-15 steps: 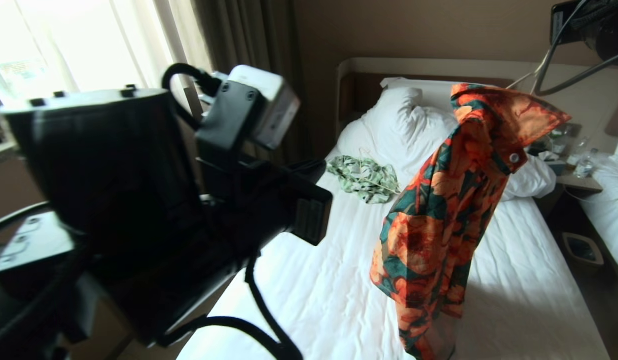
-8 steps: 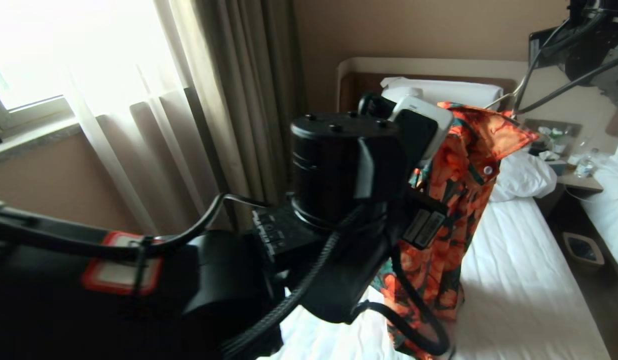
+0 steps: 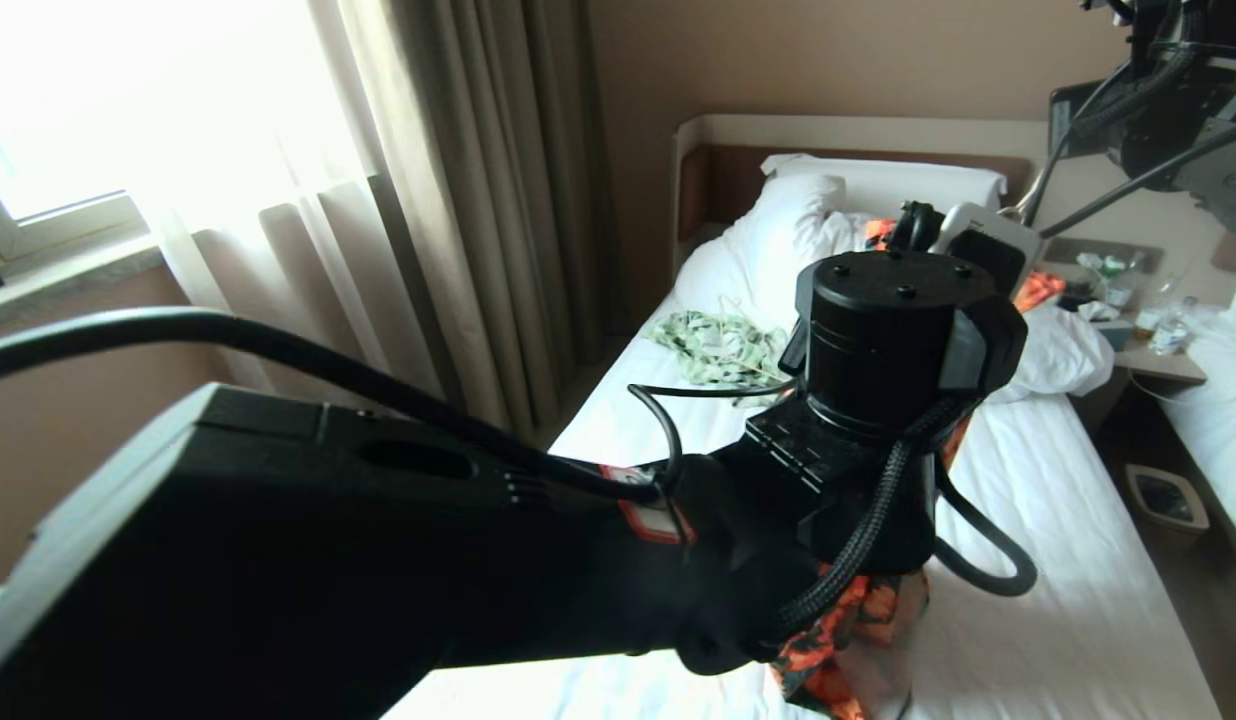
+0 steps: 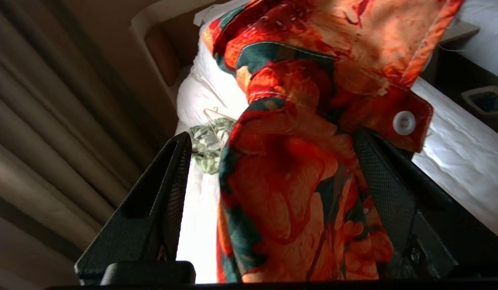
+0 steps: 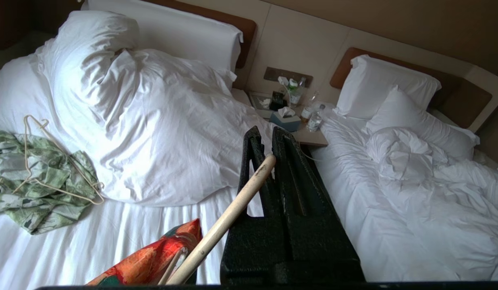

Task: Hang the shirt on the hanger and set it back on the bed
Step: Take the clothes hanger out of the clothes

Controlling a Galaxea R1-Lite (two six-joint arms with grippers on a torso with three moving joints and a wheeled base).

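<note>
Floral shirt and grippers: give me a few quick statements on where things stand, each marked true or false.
1. The right gripper is shut on the hanger. True.
2. The left gripper is clamped shut on the shirt. False: its jaws stand open on either side of the hanging cloth.
3. The shirt lies flat on the bed. False: it hangs in the air above the sheet.
4. A green-and-white shirt with its own hanger lies on the bed. True.

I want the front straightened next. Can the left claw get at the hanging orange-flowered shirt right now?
Probably yes: the left claw stands open with the orange-flowered, dark green shirt hanging between its fingers, nothing in between.
</note>
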